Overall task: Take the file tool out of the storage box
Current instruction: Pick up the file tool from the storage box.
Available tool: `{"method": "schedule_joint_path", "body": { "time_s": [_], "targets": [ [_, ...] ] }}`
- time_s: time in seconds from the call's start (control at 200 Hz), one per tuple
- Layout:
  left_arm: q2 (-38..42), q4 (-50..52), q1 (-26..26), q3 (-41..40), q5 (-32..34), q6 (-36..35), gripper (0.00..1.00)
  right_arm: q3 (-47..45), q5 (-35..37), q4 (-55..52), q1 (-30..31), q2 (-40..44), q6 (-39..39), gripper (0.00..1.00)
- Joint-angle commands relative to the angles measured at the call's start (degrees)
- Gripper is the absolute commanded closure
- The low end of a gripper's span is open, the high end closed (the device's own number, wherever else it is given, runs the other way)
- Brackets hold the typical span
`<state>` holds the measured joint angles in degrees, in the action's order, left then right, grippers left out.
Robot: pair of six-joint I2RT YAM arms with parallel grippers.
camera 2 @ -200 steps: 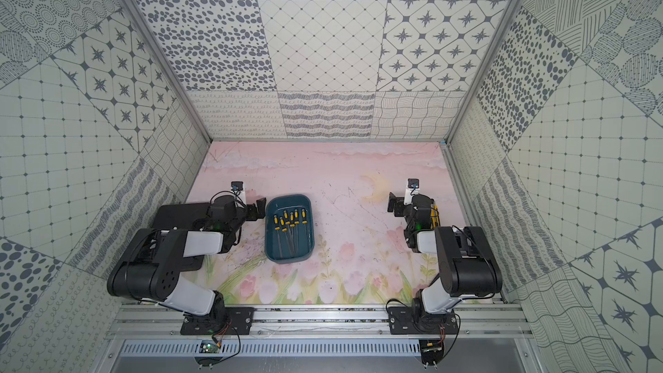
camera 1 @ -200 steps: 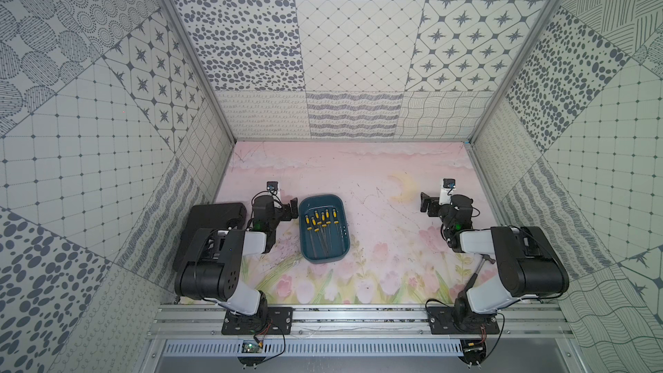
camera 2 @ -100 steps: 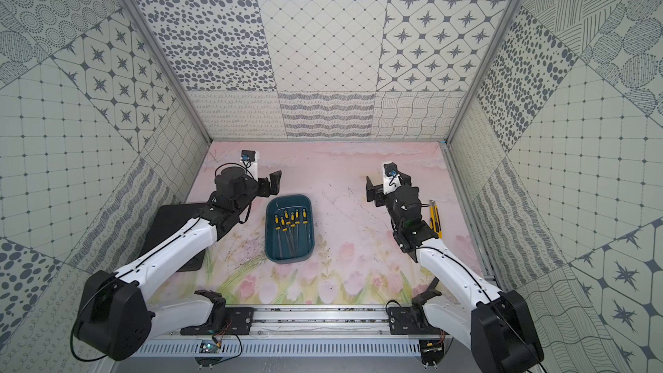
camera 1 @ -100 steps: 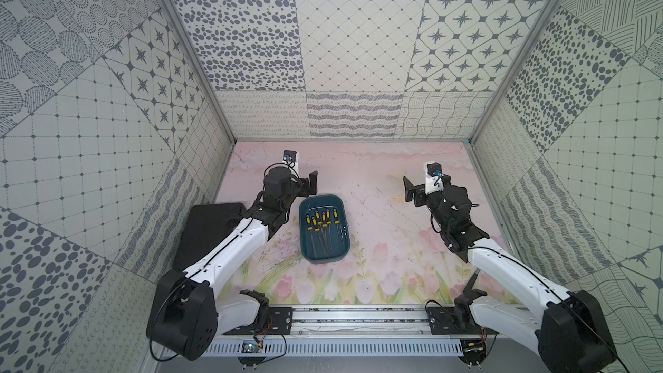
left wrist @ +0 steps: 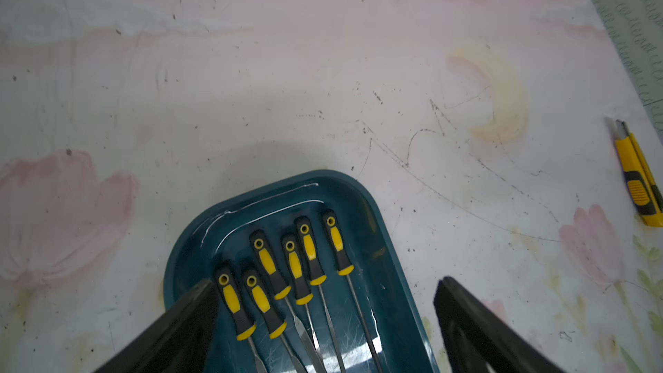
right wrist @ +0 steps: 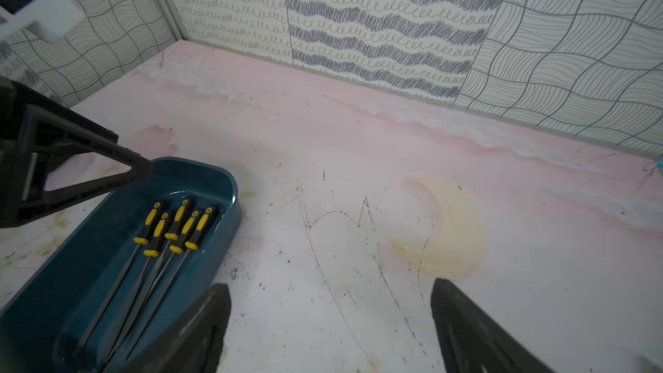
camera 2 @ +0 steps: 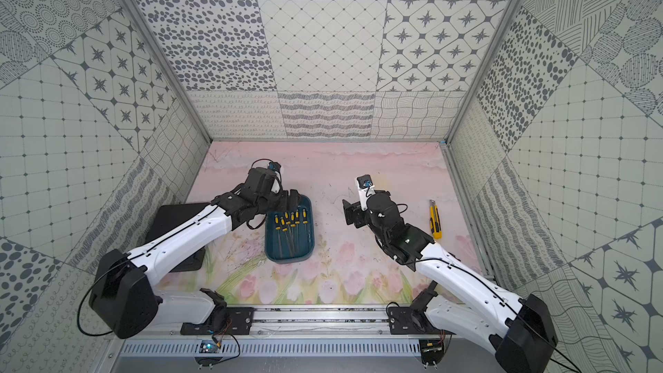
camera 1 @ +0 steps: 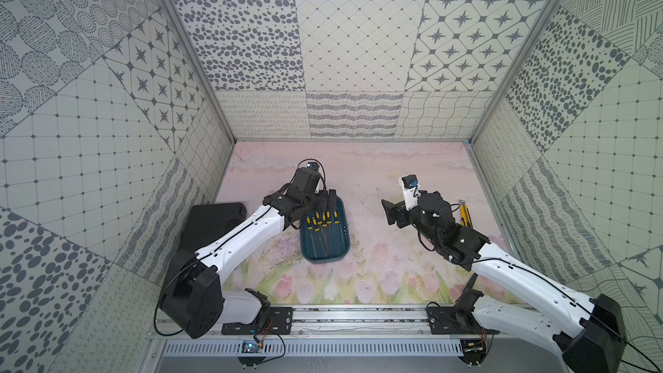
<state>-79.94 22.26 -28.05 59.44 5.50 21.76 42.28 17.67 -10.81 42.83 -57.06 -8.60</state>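
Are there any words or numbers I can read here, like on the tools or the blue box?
None can be read.
No writing shows on the file handles, the storage box, the yellow knife or the black case.
The curly lines on the back wall are only a pattern, not words.

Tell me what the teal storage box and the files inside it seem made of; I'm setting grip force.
The storage box looks like moulded plastic with a glossy finish: uniform teal, rounded rim, bright glints and pale scuffs. The files have black-and-yellow handles, probably plastic or a rubbery overmould, fairly matt. Their thin grey shanks gleam dully, so likely steel.
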Motion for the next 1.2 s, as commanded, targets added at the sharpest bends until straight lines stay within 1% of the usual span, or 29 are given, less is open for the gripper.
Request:
{"method": "schedule_joint_path", "body": {
  "time_s": [0.0, 0.11, 0.19, 0.245, 0.38, 0.555, 0.59, 0.78, 1.196],
  "targets": [
    [-4.9, 10.9, -0.8, 2.7, -2.4, 9.1, 0.11, -0.2, 1.3, -2.9, 1.6, 0.1, -4.4, 0.09],
    [-9.5, 13.8, -1.6, 5.9, -1.0, 9.9, 0.19, -0.2, 2.0, -4.5, 2.3, 0.1, -5.3, 0.09],
    [-12.2, 13.8, -2.0, 6.9, 0.3, 10.4, 0.29, -0.3, 3.0, -5.1, 2.4, 0.6, -5.7, 0.09],
    [-14.4, 13.7, -2.1, 7.5, 1.0, 10.7, 0.34, -0.5, 3.5, -5.4, 2.6, 1.0, -5.9, 0.08],
    [-19.0, 13.7, -2.1, 9.0, 2.4, 12.0, 0.38, -1.5, 3.8, -5.8, 2.6, 2.4, -7.0, 0.08],
    [-22.5, 10.9, -2.2, 9.9, 2.7, 12.2, 0.54, -2.4, 4.5, -6.8, 2.8, 3.5, -7.8, 0.08],
    [-23.2, 10.3, -2.2, 10.1, 2.7, 12.1, 0.56, -2.6, 4.8, -6.9, 2.7, 3.7, -7.9, 0.08],
    [-26.6, 9.7, -2.2, 12.5, 2.4, 11.7, 0.57, -2.3, 5.4, -7.8, 2.7, 3.8, -7.6, 0.08],
    [-30.7, 9.0, -2.2, 15.5, 2.0, 11.2, 0.66, -2.1, 5.1, -7.9, 2.7, 2.8, -7.6, 0.08]
  ]
}}
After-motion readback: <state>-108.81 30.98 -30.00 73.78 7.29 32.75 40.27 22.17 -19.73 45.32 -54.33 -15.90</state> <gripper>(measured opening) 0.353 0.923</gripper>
